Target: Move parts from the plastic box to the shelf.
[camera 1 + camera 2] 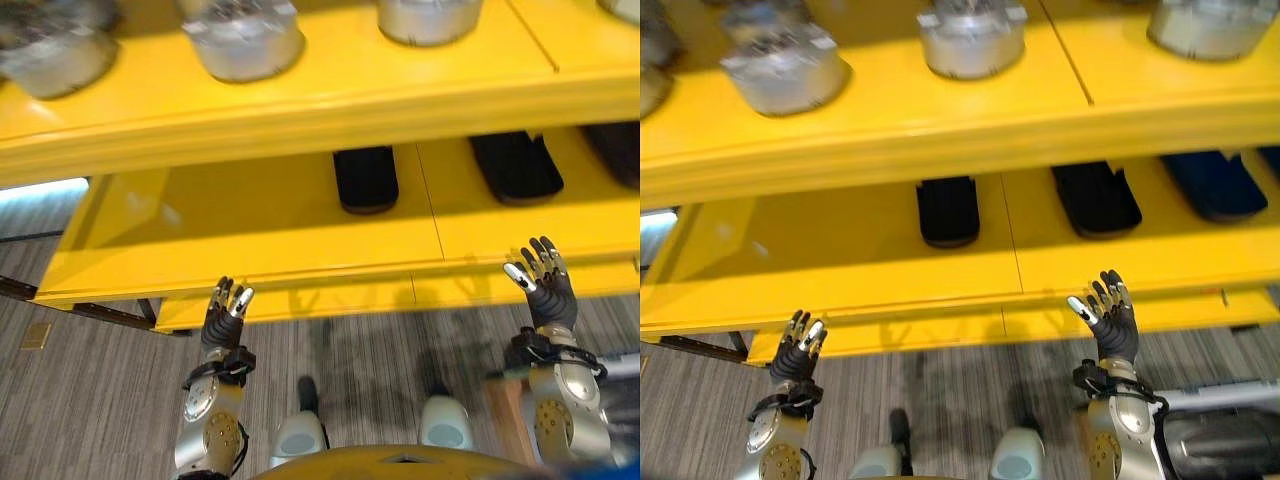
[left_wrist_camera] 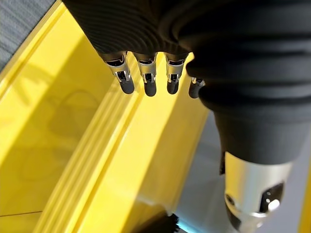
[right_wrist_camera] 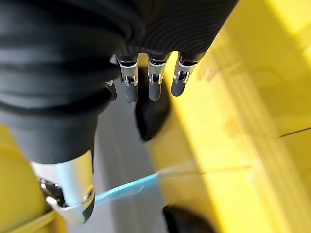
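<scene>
Facing the yellow shelf, both arms are seen raised in front of its lower level, and nothing is carried in either. The left robot hand is held up near the front lip of the lower board, its fingers straight and spread, empty; the right robot hand is likewise held up at the lip further right, fingers extended and holding nothing. On the upper level, silver cylindrical parts are already set in a row, spaced apart, presumably so that each can be grasped singly. On the lower board, dark flat parts are laid side by side toward the far edge, with bare yellow surface left nearer the front and to the left. The plastic box named in the task is partly visible beside the right arm. It is judged that the hands are between loads: open and clear of the shelf, so that another part can be fetched.
</scene>
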Controlling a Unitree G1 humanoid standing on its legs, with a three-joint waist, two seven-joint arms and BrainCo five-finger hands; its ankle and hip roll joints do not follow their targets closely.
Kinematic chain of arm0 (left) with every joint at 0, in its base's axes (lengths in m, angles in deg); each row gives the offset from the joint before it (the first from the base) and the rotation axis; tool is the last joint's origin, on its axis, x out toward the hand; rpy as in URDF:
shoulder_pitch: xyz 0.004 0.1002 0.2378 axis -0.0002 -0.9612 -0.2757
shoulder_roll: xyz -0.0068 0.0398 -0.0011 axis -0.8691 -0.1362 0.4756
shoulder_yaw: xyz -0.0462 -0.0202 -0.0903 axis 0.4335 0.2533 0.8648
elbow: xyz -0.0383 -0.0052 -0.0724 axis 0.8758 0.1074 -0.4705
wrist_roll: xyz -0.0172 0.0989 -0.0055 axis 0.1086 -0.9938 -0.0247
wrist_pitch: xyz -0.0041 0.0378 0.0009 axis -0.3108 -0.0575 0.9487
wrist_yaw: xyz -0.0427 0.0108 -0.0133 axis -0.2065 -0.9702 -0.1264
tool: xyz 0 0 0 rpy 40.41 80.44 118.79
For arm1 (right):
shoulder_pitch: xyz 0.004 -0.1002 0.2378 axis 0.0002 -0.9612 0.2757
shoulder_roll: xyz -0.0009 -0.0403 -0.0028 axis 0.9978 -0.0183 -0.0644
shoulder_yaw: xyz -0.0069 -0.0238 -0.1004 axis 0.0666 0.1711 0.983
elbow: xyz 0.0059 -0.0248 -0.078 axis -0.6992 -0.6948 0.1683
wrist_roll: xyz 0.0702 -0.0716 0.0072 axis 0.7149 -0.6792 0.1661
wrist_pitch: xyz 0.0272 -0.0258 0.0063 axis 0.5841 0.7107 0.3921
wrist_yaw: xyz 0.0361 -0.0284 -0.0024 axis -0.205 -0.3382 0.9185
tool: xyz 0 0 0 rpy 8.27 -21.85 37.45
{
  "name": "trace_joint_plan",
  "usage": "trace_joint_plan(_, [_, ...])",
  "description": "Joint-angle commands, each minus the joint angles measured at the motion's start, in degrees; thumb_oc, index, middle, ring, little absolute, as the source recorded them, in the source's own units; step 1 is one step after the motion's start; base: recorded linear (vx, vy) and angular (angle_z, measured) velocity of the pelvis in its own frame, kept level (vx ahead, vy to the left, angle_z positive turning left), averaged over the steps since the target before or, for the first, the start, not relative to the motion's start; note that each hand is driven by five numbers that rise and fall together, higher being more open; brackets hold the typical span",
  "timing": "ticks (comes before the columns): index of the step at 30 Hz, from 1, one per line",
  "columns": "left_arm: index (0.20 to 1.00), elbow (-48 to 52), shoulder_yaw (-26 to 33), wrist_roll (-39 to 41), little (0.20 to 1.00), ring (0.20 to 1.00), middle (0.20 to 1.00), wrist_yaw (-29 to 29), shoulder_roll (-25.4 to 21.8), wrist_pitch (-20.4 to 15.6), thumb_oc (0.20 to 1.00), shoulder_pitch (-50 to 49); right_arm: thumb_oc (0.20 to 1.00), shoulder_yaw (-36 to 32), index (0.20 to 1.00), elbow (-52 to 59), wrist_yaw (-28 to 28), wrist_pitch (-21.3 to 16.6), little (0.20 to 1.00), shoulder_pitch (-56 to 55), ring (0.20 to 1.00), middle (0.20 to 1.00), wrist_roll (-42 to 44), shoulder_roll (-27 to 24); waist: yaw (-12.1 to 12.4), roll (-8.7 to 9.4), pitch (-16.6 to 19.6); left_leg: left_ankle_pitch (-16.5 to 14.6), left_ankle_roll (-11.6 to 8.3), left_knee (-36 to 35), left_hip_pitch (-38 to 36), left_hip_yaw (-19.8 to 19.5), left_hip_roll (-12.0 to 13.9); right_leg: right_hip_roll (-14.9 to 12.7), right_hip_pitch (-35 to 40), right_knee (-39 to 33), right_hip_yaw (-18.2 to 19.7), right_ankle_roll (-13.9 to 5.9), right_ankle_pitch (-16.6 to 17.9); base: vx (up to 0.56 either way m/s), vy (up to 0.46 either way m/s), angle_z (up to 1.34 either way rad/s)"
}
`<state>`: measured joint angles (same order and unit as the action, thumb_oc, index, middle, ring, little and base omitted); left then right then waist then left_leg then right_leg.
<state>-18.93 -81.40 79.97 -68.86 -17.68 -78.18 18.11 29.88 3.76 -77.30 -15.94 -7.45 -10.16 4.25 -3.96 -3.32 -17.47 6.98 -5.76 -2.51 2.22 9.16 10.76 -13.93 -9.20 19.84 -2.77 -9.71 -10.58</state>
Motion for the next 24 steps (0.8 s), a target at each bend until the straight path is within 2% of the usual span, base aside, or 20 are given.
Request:
trace_joint_plan(1, [1.0, 5.9, 2.3, -1.4, 1.0, 1.0, 1.0, -0.4, -3.9, -4.3, 1.0, 3.6, 1.0, -1.7, 1.0, 5.1, -1.0, -5.3, 1.0, 4.9, 1.0, 1.0, -2.6, 2.3, 0.3, 4.73, -4.8, 1.4, -1.77, -1.1, -1.2, -3.7, 9.3, -1.0, 3.8, -11.7, 0.8, 1.57, 12.2, -0.1, -0.136, -0.02])
trace_joint_plan(3, [1.0, 5.8, 1.6, -1.3, 1.0, 1.0, 1.0, -0.3, -4.0, -4.6, 1.0, 4.4, 1.0, -1.7, 1.0, 5.5, -2.0, -6.0, 1.0, 5.8, 1.0, 1.0, -3.4, 0.8, 0.0, 4.52, -5.9, 2.0, -1.77, 0.7, 0.3, -4.3, 10.7, 1.0, 1.4, -8.6, 2.3, 2.82, 10.3, -0.1, -0.175, -0.05])
trace_joint_plan(6, [1.0, 6.4, 0.8, -1.1, 1.0, 1.0, 1.0, -0.3, -3.0, -4.6, 1.0, 4.2, 1.0, -0.7, 1.0, 5.8, -2.8, -6.7, 1.0, 6.6, 1.0, 1.0, -2.8, -1.2, 0.2, 4.45, -7.3, 3.3, -1.6, 2.0, 1.3, -5.3, 13.0, 4.1, -0.9, -4.4, 2.5, 4.82, 7.9, -0.08, -0.232, -0.08])
trace_joint_plan(7, [1.0, 6.4, 0.8, -1.1, 1.0, 1.0, 1.0, -0.3, -3.0, -4.6, 1.0, 4.2, 1.0, -0.7, 1.0, 5.8, -2.8, -6.7, 1.0, 6.6, 1.0, 1.0, -2.8, -1.2, 0.2, 4.41, -7.3, 3.3, -1.63, 2.0, 1.4, -5.3, 13.0, 4.2, -0.9, -4.4, 2.5, 4.84, 7.9, -0.12, -0.42, 0.04])
trace_joint_plan(8, [1.0, 6.8, -0.4, -1.0, 1.0, 1.0, 1.0, -0.2, -1.6, -4.4, 1.0, 4.0, 1.0, -0.4, 1.0, 7.0, -3.8, -7.1, 1.0, 6.9, 1.0, 1.0, -3.3, -2.9, 0.7, 4.18, -8.7, 7.7, -1.63, 3.0, 3.6, -7.1, 13.8, 6.6, -1.1, -4.3, 1.8, 6.73, 6.9, -0.13, -0.43, 0.12])
trace_joint_plan(9, [1.0, 6.3, -1.1, -1.2, 1.0, 1.0, 1.0, -0.4, -1.3, -4.4, 1.0, 4.1, 1.0, -1.3, 1.0, 6.7, -4.6, -7.5, 1.0, 6.6, 1.0, 1.0, -4.3, -3.7, 0.7, 4.02, -9.2, 10.0, -1.72, 3.6, 4.8, -7.2, 13.8, 7.0, -1.0, -4.5, 1.1, 7.29, 6.9, -0.13, -0.43, 0.57])
trace_joint_plan(10, [1.0, 6.3, -1.1, -1.2, 1.0, 1.0, 1.0, -0.4, -1.3, -4.4, 1.0, 4.1, 1.0, -1.3, 1.0, 6.7, -4.6, -7.5, 1.0, 6.6, 1.0, 1.0, -4.3, -3.7, 0.7, 3.95, -9.2, 10.0, -1.75, 3.6, 4.9, -7.3, 13.8, 7.0, -1.0, -4.5, 1.0, 7.31, 6.9, -0.06, -0.226, 0.9])
trace_joint_plan(12, [1.0, 4.6, -2.2, -1.9, 1.0, 1.0, 1.0, -0.3, -1.5, -4.4, 1.0, 4.2, 1.0, -2.3, 1.0, 5.1, -5.8, -8.1, 1.0, 6.4, 1.0, 1.0, -4.1, -4.5, 0.0, 4.43, -9.3, 10.9, -0.7, 5.5, 6.6, -3.9, 12.9, 6.6, 0.1, -6.2, -0.5, 8.15, 7.5, -0.06, -0.28, 0.68])
trace_joint_plan(13, [1.0, 3.5, -3.2, -2.2, 1.0, 1.0, 1.0, -0.1, -1.7, -4.2, 1.0, 4.3, 1.0, -2.3, 1.0, 3.5, -6.1, -8.1, 1.0, 6.1, 1.0, 1.0, -3.6, -4.2, -0.4, 5.58, -8.8, 6.7, 0.26, 6.4, 6.7, -2.2, 8.8, 5.9, 1.6, -10.2, -1.3, 8.31, 9.0, -0.06, -0.284, 0.44])
trace_joint_plan(14, [1.0, 3.5, -3.3, -2.3, 1.0, 1.0, 1.0, -0.1, -1.9, -4.2, 1.0, 4.3, 1.0, -2.0, 1.0, 3.3, -5.9, -7.9, 1.0, 6.1, 1.0, 1.0, -3.8, -4.0, 0.0, 5.66, -8.6, 4.8, 0.37, 6.6, 6.8, -5.0, 5.3, 6.1, 1.8, -12.2, -1.0, 8.16, 10.1, -0.04, -0.22, 0.69])
trace_joint_plan(15, [1.0, 3.5, -3.3, -2.3, 1.0, 1.0, 1.0, -0.1, -2.0, -4.2, 1.0, 4.4, 1.0, -2.0, 1.0, 3.3, -5.9, -7.9, 1.0, 6.1, 1.0, 1.0, -3.8, -4.0, -0.1, 5.63, -8.5, 4.8, 0.38, 6.6, 7.0, -5.0, 5.3, 6.1, 1.7, -12.3, -1.1, 8.16, 10.2, -0.03, -0.077, 0.55])
trace_joint_plan(17, [1.0, 3.4, -3.5, -2.9, 1.0, 1.0, 1.0, -0.2, -2.1, -4.3, 1.0, 4.9, 1.0, -0.4, 1.0, 2.8, -5.6, -8.0, 1.0, 6.5, 1.0, 1.0, -3.6, -3.2, 1.2, 6.13, -7.7, 0.3, 0.44, 8.0, 7.6, -12.7, -3.2, 6.3, 2.0, -15.7, 0.2, 7.93, 13.1, -0.01, -0.079, 0.08])
trace_joint_plan(18, [1.0, 3.5, -3.6, -3.3, 1.0, 1.0, 1.0, -0.1, -2.0, -4.2, 1.0, 5.3, 1.0, 0.3, 1.0, 2.2, -5.5, -8.1, 1.0, 6.9, 1.0, 1.0, -3.1, -2.7, 2.0, 6.41, -7.3, -1.3, 0.43, 8.1, 7.3, -15.7, -6.2, 6.8, 2.5, -17.1, 1.1, 7.77, 14.0, 0.0, -0.066, -0.13])
trace_joint_plan(20, [1.0, 4.5, -3.9, -3.4, 1.0, 1.0, 1.0, 0.3, -1.4, -3.8, 1.0, 5.8, 1.0, 2.3, 1.0, 0.9, -5.2, -8.1, 1.0, 8.2, 1.0, 1.0, -2.1, -1.8, 3.6, 6.91, -6.3, -4.4, 1.97, 8.1, 5.8, -21.6, -12.0, 8.3, 3.2, -19.3, 4.2, 7.6, 16.1, 0.02, -0.009, -0.5])
trace_joint_plan(21, [1.0, 4.7, -3.6, -3.6, 1.0, 1.0, 1.0, 0.5, -1.2, -3.7, 1.0, 6.0, 1.0, 2.9, 1.0, 0.6, -5.1, -8.0, 1.0, 8.7, 1.0, 1.0, -1.9, -1.4, 4.0, 7.17, -5.6, -4.8, 2.88, 7.4, 5.5, -24.1, -14.0, 8.7, 3.0, -20.3, 5.6, 7.38, 17.1, 0.01, 0.044, -1.21])
trace_joint_plan(23, [1.0, 5.0, -3.6, -3.6, 1.0, 1.0, 1.0, 0.7, -0.6, -3.3, 1.0, 5.8, 1.0, 4.1, 1.0, 0.7, -4.7, -7.8, 1.0, 9.5, 1.0, 1.0, -1.5, -0.9, 4.8, 7.5, -4.2, -5.5, 5.04, 4.8, 3.7, -27.0, -16.1, 10.0, 2.8, -21.7, 8.4, 6.66, 18.7, -0.03, 0.091, -1.59])
trace_joint_plan(24, [1.0, 5.0, -3.4, -3.0, 1.0, 1.0, 1.0, 1.2, -0.5, -3.2, 1.0, 5.6, 1.0, 4.1, 1.0, 0.7, -4.0, -7.4, 1.0, 9.8, 1.0, 1.0, -0.9, -0.7, 4.6, 7.6, -3.5, -5.4, 5.29, 3.8, 2.9, -25.4, -14.3, 10.5, 3.2, -22.3, 9.4, 6.5, 19.0, -0.02, 0.173, -1.55])
